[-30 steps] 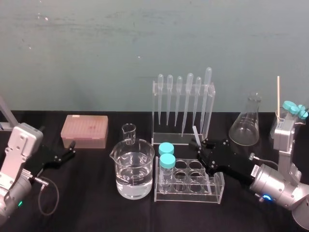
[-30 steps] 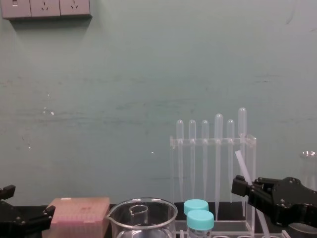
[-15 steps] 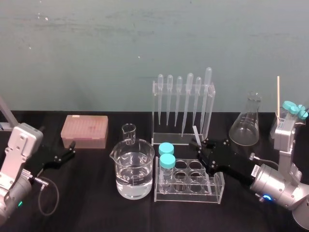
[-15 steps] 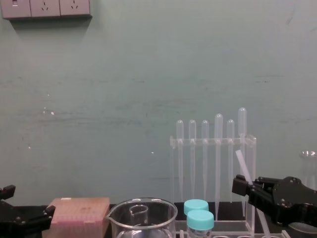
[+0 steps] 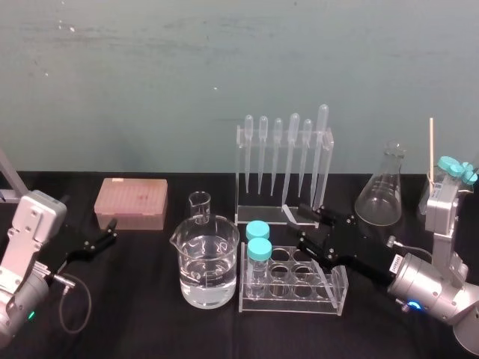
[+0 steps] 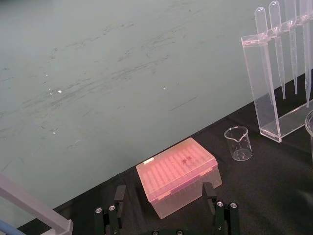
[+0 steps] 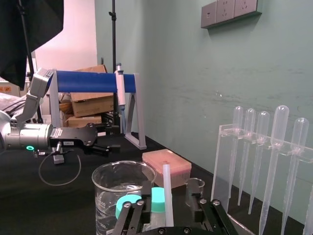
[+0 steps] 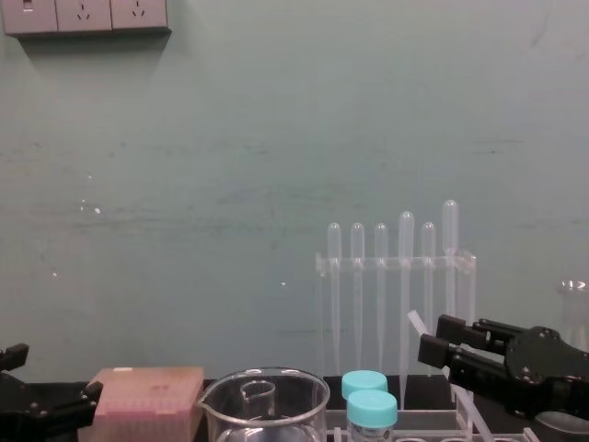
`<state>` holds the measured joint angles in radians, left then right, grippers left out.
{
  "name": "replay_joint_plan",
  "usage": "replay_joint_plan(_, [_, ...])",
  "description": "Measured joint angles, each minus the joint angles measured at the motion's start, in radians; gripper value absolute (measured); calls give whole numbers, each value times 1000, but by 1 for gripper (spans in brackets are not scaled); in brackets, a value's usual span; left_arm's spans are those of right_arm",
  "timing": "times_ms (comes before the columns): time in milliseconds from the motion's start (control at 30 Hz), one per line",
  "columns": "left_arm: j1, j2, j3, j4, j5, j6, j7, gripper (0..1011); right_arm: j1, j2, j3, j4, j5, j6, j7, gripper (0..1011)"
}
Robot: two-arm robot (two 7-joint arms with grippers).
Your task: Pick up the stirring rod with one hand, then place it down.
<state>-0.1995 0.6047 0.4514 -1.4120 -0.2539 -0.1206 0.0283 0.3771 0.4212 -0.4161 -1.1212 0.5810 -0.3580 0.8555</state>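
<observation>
A large glass beaker [image 5: 209, 263] at lower centre of the head view holds clear liquid. The small beaker [image 5: 200, 206] behind it and the conical flask [image 5: 382, 196] at right look empty. Two teal-capped tubes [image 5: 258, 241] stand in the clear tube rack [image 5: 329, 299], and six pipettes hang in the acrylic pipette rack [image 5: 254, 213]. The tabletop [image 5: 150, 314] is matte black and the wall [image 5: 150, 75] scuffed teal. Right of centre, the right gripper [image 5: 307, 226] has its jaws partly open, with the thin translucent stirring rod [image 7: 166, 196] between them. At lower left, the left gripper [image 5: 96, 241] sits wide open near the pink tip box [image 5: 132, 202].

Pipette rack [image 5: 283, 172] behind tube rack [image 5: 293, 284]; beaker [image 5: 206, 262] left of both; flask [image 5: 380, 196] right; tip box [image 5: 131, 203] far left.
</observation>
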Motion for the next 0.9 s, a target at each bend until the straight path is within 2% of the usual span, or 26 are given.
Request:
replay_joint_plan(300, [0, 0, 0, 0, 0, 0, 0, 1000, 0, 0, 0, 0, 1, 0, 1, 723])
replay_joint_plan(333, [0, 0, 0, 0, 0, 0, 0, 1000, 0, 0, 0, 0, 1, 0, 1, 781])
replay_joint_plan(467, [0, 0, 0, 0, 0, 0, 0, 1000, 0, 0, 0, 0, 1, 0, 1, 865])
replay_joint_plan(500, [0, 0, 0, 0, 0, 0, 0, 1000, 0, 0, 0, 0, 1, 0, 1, 935])
replay_joint_plan(700, [0, 0, 0, 0, 0, 0, 0, 1000, 2, 1, 1, -12, -1, -9, -1, 1003])
replay_joint_plan(900, [0, 0, 0, 0, 0, 0, 0, 1000, -7, -5, 47, -73, 3, -82, -40, 1003])
